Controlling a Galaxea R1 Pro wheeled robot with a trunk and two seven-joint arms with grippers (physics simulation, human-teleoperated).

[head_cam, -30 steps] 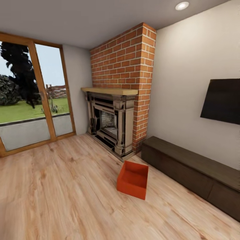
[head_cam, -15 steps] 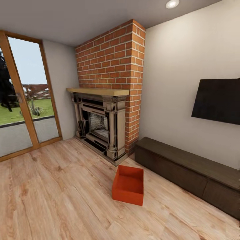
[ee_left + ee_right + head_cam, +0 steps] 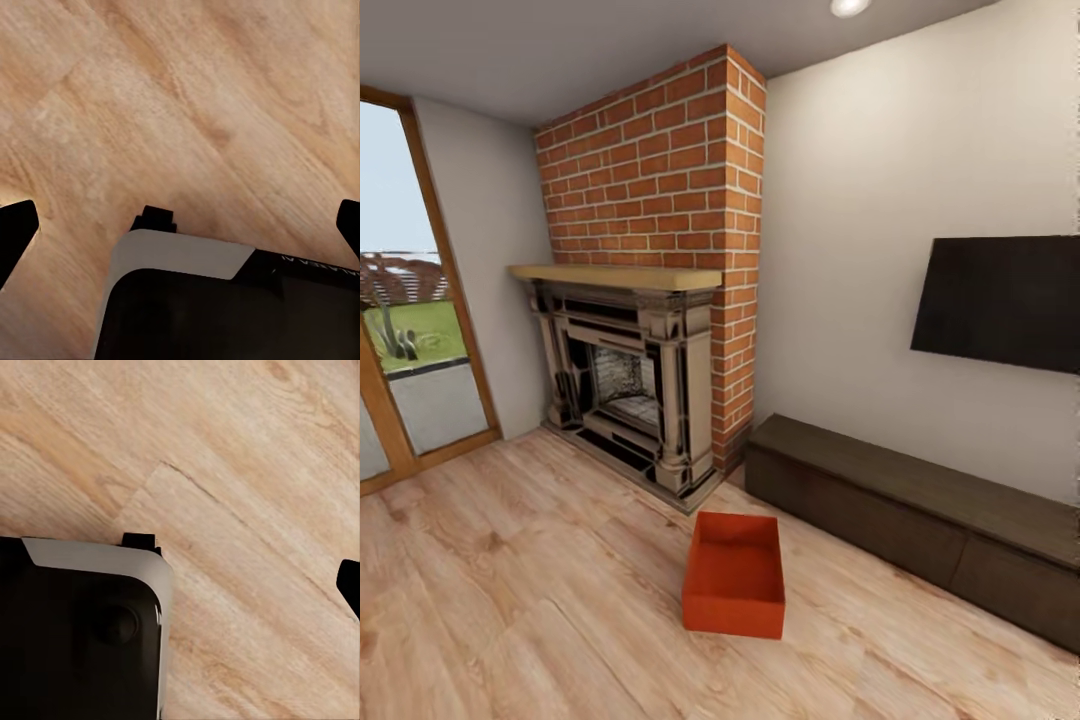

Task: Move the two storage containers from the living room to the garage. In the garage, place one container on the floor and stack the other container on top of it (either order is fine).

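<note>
One orange-red storage container (image 3: 734,575) sits open-topped and empty on the light wood-plank floor (image 3: 510,600) of the living room, between the fireplace and the bench. The other container is out of view. In the left wrist view my left gripper (image 3: 180,236) hangs over the planks, open and holding nothing, with its dark fingertips (image 3: 13,232) at the two edges of the picture. In the right wrist view my right gripper (image 3: 180,589) shows one dark fingertip (image 3: 351,585) at the far edge, also spread wide with nothing held.
A red-brick fireplace (image 3: 650,200) with a dark carved surround (image 3: 630,390) stands behind the container. A long low dark bench (image 3: 920,520) runs along the right wall under a black wall screen (image 3: 1000,300). A wood-framed glass door (image 3: 410,400) is at the left. My own base (image 3: 225,300) shows below both wrists.
The whole head view has slid left as the camera turned right and came closer. The container now looks nearer and more central. It has not moved itself.
</note>
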